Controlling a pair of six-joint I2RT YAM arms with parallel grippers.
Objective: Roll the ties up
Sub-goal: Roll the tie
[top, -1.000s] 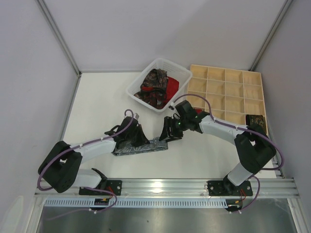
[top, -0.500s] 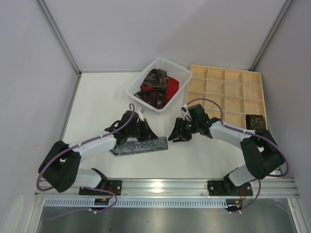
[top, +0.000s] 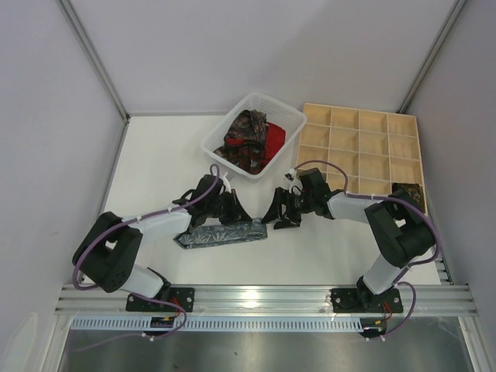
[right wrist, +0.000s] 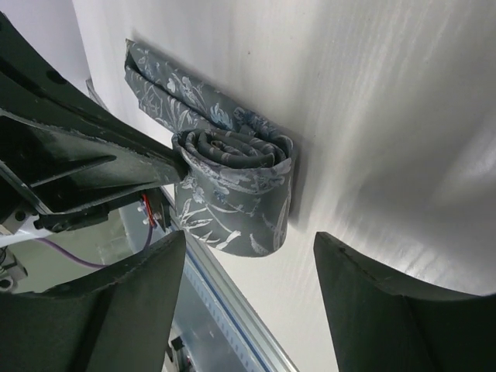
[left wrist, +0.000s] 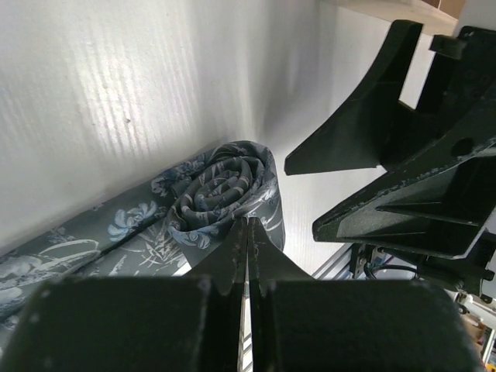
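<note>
The right gripper [right wrist: 249, 242] hangs with jaws wide apart and empty. The roll [right wrist: 232, 159] of the grey tie [top: 221, 232] lies just ahead, centred between its fingers. On the roll's far side, the left gripper [left wrist: 246, 232] is pressed together, its tips touching the roll. The tie's loose length runs from the roll along the tabletop [top: 155, 170], away from the right gripper.

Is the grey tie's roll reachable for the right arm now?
Likely yes: right claw is open, the roll straight ahead across bare table. Shut left claw sits at the roll's far side, off that path.
</note>
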